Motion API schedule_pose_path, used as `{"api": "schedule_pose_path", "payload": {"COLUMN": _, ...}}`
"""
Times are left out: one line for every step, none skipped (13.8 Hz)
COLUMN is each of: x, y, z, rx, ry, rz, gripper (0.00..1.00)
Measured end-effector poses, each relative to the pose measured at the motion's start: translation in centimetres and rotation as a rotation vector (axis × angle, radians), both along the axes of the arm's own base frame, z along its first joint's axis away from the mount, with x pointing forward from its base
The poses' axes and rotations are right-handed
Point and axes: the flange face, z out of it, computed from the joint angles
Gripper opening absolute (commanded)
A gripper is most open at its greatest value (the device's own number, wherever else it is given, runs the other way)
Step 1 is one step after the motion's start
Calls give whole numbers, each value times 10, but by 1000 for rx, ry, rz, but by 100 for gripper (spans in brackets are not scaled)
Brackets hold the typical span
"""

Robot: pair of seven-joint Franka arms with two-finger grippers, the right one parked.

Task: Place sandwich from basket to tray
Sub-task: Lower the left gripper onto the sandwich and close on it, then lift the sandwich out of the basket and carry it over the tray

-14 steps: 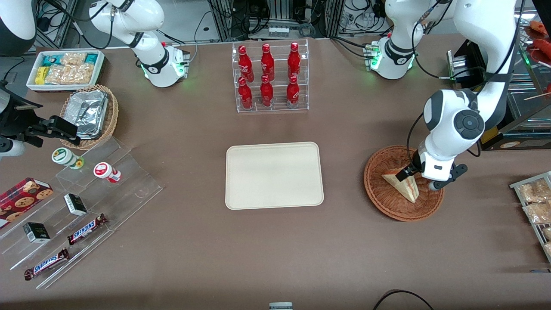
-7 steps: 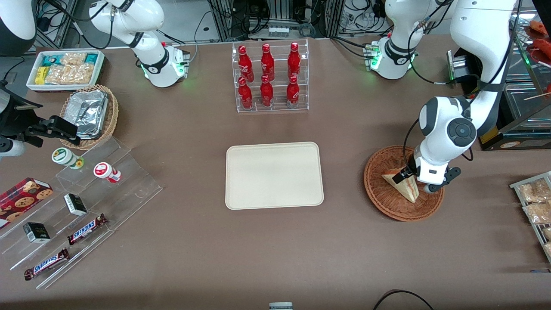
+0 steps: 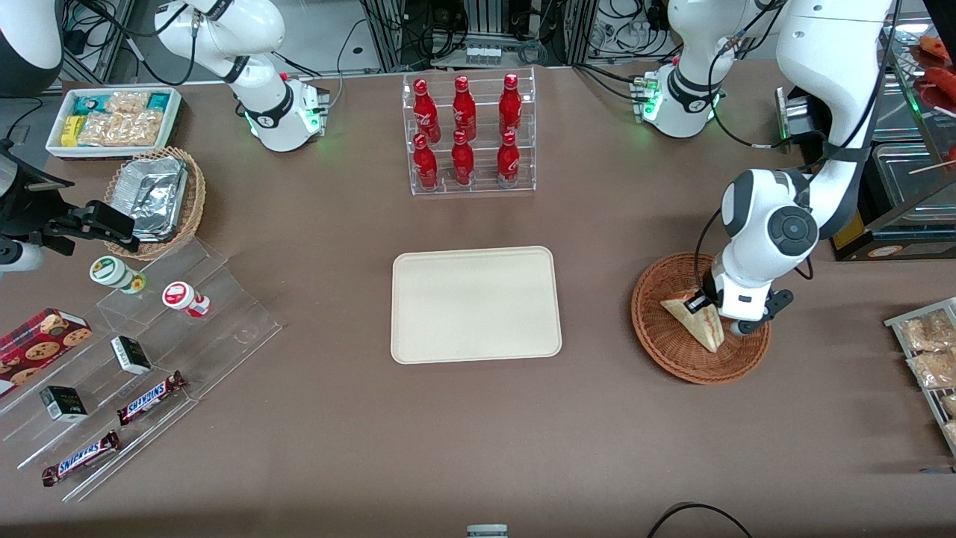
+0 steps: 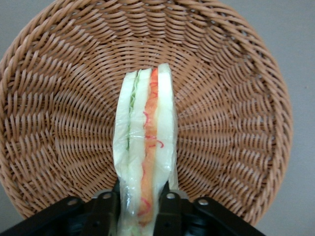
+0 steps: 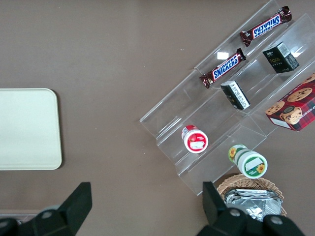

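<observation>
The sandwich (image 3: 693, 320) stands on edge in the reddish-brown basket (image 3: 668, 357), toward the working arm's end of the table. In the left wrist view the sandwich (image 4: 145, 142) shows pale bread with a green and red-orange filling stripe, over the basket's woven floor (image 4: 64, 98). My left gripper (image 3: 718, 317) is down in the basket, and its two black fingers (image 4: 104, 209) press on both sides of the sandwich's wide end. The sandwich still rests in the basket. The cream tray (image 3: 476, 305) lies bare at the table's middle and also shows in the right wrist view (image 5: 27, 129).
A clear rack of red bottles (image 3: 468, 134) stands farther from the camera than the tray. A clear stepped shelf with snacks (image 3: 142, 351), a tan basket of foil containers (image 3: 153, 200) and a white snack bin (image 3: 113, 119) lie toward the parked arm's end. Packets (image 3: 930, 351) lie beside the basket.
My left gripper has come down into the basket and its fingers now hold the sandwich's sides. The sandwich has shifted slightly.
</observation>
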Motion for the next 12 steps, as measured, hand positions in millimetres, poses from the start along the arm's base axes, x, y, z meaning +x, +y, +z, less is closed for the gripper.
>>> {"api": "schedule_pose_path", "payload": {"x": 3, "y": -2, "z": 4, "rx": -1, "ry": -8, "rz": 1, "gripper": 4}}
{"api": "schedule_pose_path", "payload": {"x": 7, "y": -3, "z": 9, "rx": -1, "ry": -11, "rz": 2, "gripper": 4}}
{"api": "schedule_pose_path", "payload": {"x": 11, "y": -3, "z": 18, "rx": 1, "ry": -6, "rz": 2, "gripper": 4}}
{"api": "schedule_pose_path", "payload": {"x": 18, "y": -4, "z": 32, "rx": 4, "ry": 5, "rz": 3, "gripper": 3}}
{"api": "schedule_pose_path", "payload": {"x": 28, "y": -5, "z": 51, "rx": 9, "ry": 16, "rz": 1, "gripper": 3}}
{"api": "schedule_pose_path", "payload": {"x": 36, "y": -8, "z": 72, "rx": 21, "ry": 24, "rz": -10, "gripper": 2}}
{"api": "schedule_pose_path", "payload": {"x": 45, "y": -14, "z": 93, "rx": 33, "ry": 23, "rz": -24, "gripper": 2}}
{"api": "schedule_pose_path", "payload": {"x": 51, "y": -23, "z": 111, "rx": 37, "ry": 11, "rz": -39, "gripper": 2}}
{"api": "schedule_pose_path", "payload": {"x": 57, "y": -34, "z": 127, "rx": 34, "ry": -10, "rz": -55, "gripper": 2}}
{"api": "schedule_pose_path", "payload": {"x": 60, "y": -50, "z": 138, "rx": 29, "ry": -32, "rz": -78, "gripper": 2}}
{"api": "schedule_pose_path", "payload": {"x": 60, "y": -68, "z": 146, "rx": 24, "ry": -50, "rz": -106, "gripper": 2}}
{"api": "schedule_pose_path", "payload": {"x": 58, "y": -88, "z": 152, "rx": 20, "ry": -62, "rz": -137, "gripper": 2}}
